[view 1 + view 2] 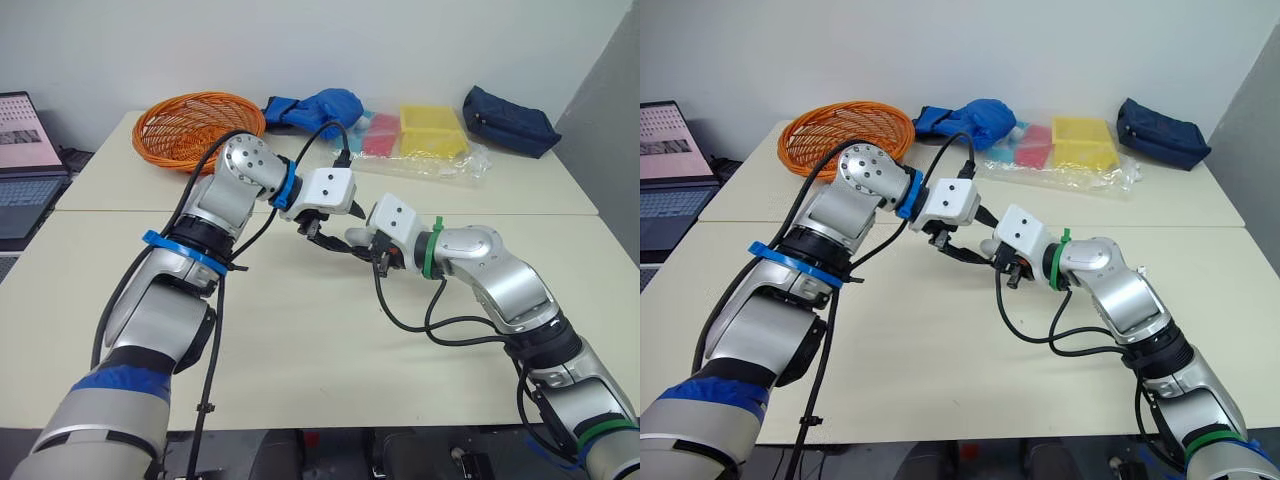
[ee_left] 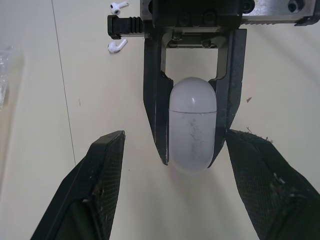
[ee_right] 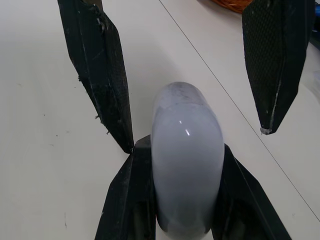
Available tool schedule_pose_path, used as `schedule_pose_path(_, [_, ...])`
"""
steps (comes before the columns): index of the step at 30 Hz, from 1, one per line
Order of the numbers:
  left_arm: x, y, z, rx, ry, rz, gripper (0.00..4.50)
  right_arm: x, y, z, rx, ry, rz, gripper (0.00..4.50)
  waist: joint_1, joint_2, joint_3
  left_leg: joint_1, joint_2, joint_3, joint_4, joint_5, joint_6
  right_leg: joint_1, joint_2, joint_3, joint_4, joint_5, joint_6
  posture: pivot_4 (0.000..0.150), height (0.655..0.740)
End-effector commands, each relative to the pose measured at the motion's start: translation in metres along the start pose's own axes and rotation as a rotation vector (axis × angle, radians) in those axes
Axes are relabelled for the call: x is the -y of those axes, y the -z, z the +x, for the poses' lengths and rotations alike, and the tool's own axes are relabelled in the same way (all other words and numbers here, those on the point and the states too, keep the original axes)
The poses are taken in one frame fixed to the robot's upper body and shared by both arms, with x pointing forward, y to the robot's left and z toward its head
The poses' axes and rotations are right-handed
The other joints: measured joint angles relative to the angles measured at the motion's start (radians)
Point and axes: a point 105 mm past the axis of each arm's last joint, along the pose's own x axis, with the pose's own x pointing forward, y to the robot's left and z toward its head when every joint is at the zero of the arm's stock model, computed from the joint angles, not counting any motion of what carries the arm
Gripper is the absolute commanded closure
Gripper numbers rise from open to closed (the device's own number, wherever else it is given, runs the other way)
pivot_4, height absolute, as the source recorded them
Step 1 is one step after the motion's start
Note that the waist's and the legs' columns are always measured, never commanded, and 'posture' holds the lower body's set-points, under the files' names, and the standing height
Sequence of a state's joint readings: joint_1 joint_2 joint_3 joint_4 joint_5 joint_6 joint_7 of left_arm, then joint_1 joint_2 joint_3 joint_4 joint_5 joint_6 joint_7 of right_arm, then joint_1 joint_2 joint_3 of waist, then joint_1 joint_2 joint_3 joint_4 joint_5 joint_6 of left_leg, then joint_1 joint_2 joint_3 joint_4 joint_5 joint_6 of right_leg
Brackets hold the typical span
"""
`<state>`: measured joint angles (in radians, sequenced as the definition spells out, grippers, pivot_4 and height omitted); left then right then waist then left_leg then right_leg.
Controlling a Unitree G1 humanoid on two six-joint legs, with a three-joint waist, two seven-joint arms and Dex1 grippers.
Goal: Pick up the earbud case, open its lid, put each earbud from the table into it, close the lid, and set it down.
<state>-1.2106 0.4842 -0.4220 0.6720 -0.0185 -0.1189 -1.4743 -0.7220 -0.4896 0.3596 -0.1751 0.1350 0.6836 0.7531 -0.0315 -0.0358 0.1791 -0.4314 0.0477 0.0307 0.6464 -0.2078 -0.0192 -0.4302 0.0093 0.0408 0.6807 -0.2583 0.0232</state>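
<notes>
One earbud case (image 2: 192,125), two earbuds (image 2: 118,6) (image 2: 116,46), two grippers. Case was off the table (image 1: 300,340), at centre of the left eye view, lid shut, clamped lengthwise between the two fingers of the right gripper (image 3: 185,145). Left gripper (image 2: 175,135) faced it tip to tip, fingers spread wide on either side of the case's free end, not closed on it. Both earbuds lay loose on the table near each other, upper left of the left wrist view. Left arm came in from lower left, elbow bent, forearm pointing right. Right arm came in from lower right, elbow bent, forearm pointing left. Background: one orange basket (image 1: 195,115) upper left, one laptop (image 1: 20,150) far left edge, one navy pouch (image 1: 510,120) upper right.
</notes>
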Motion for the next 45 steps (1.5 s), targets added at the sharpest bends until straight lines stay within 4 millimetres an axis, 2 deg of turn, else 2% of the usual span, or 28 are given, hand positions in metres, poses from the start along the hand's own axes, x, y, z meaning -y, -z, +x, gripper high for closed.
schedule_pose_path(1, [-0.013, -0.014, -0.011, 0.02, -0.059, 0.043, 1.23, 0.0, -0.016, -0.004, 0.046, -0.004, -0.06, 3.62, 0.0, 0.0, 0.0, 0.0, 0.0, 0.0, 0.0, 0.0, 0.0, 0.0, 0.0, 0.0, 0.0, 0.0, 0.0, 0.15, 0.74])
schedule_pose_path(6, [-0.013, -0.016, -0.012, 0.024, -0.063, 0.046, 2.19, -0.001, -0.014, -0.004, 0.041, -0.005, -0.061, 3.62, 0.0, 0.0, 0.0, 0.0, 0.0, 0.0, 0.0, 0.0, 0.0, 0.0, 0.0, 0.0, 0.0, 0.0, 0.0, 0.15, 0.74])
schedule_pose_path(16, [-0.015, -0.02, -0.014, 0.031, -0.069, 0.053, 2.19, -0.001, -0.009, -0.003, 0.026, -0.012, -0.071, 3.62, 0.001, 0.0, 0.0, 0.0, 0.0, 0.0, 0.0, 0.0, 0.0, 0.0, 0.0, 0.0, 0.0, 0.0, 0.0, 0.15, 0.74])
schedule_pose_path(34, [0.0, -0.007, -0.01, -0.024, 0.002, 0.041, 2.19, 0.0, -0.018, -0.003, 0.042, 0.003, -0.126, 3.62, 0.0, 0.0, 0.0, 0.0, 0.0, 0.0, 0.0, 0.0, 0.0, 0.0, 0.0, 0.0, 0.001, 0.0, -0.001, 0.15, 0.74])
schedule_pose_path(37, [-0.001, -0.002, -0.011, -0.047, -0.011, 0.023, 2.76, 0.001, -0.018, -0.003, 0.037, 0.005, -0.154, 3.62, 0.0, 0.0, 0.0, 0.0, 0.0, 0.0, 0.0, 0.0, 0.0, 0.0, 0.0, 0.0, 0.001, 0.0, -0.001, 0.15, 0.74])
schedule_pose_path(40, [-0.002, 0.0, -0.01, -0.048, -0.02, 0.017, 3.64, 0.001, -0.018, -0.002, 0.034, 0.007, -0.178, 3.62, 0.0, 0.0, 0.0, 0.0, 0.0, 0.0, 0.001, 0.0, 0.0, 0.0, 0.0, 0.0, 0.001, 0.0, -0.001, 0.15, 0.74])
schedule_pose_path(41, [-0.002, 0.0, -0.01, -0.046, -0.019, 0.018, 3.79, 0.001, -0.019, -0.002, 0.035, 0.009, -0.181, 3.62, 0.0, 0.0, 0.0, 0.0, 0.0, 0.0, 0.001, 0.0, 0.0, 0.0, 0.0, 0.0, 0.001, 0.0, -0.001, 0.15, 0.74])
schedule_pose_path(43, [-0.001, -0.002, -0.01, -0.033, -0.016, 0.02, 3.82, 0.001, -0.019, -0.002, 0.037, 0.009, -0.181, 3.62, -0.001, 0.0, 0.0, 0.0, 0.0, 0.0, 0.001, 0.0, 0.0, 0.0, 0.0, 0.0, 0.001, 0.0, -0.001, 0.15, 0.74])
schedule_pose_path(45, [-0.001, -0.004, -0.01, -0.021, -0.016, 0.025, 4.3, 0.0, -0.02, -0.001, 0.038, 0.005, -0.184, 3.62, 0.0, 0.0, 0.0, 0.0, 0.0, 0.0, 0.001, 0.0, 0.0, 0.0, 0.0, 0.0, 0.001, 0.001, -0.002, 0.15, 0.74])
